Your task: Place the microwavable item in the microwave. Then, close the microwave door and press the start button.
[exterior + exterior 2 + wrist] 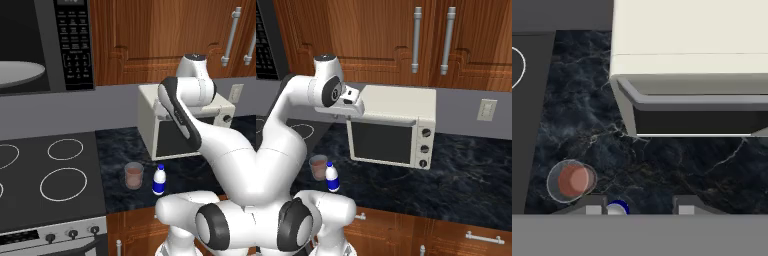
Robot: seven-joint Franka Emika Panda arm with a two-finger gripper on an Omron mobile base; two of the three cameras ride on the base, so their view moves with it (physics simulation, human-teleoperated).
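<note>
Currently gripper [637,209] open, empty, high above dark marble counter [677,165]; glass tumbler [134,175] upright just beside white bottle [159,179], before toaster oven [393,127].

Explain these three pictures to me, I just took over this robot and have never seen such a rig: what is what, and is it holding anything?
The white jointed machine is a robot arm on a driving base. Two pictures come from base cameras behind it, left and right. The third looks down from its hand; the gripper is open and holds nothing. On the dark marble counter stand a glass tumbler with pinkish contents, a small white bottle with a blue label, and a cream toaster oven. The stove lies left, with the open microwave above it.
</note>
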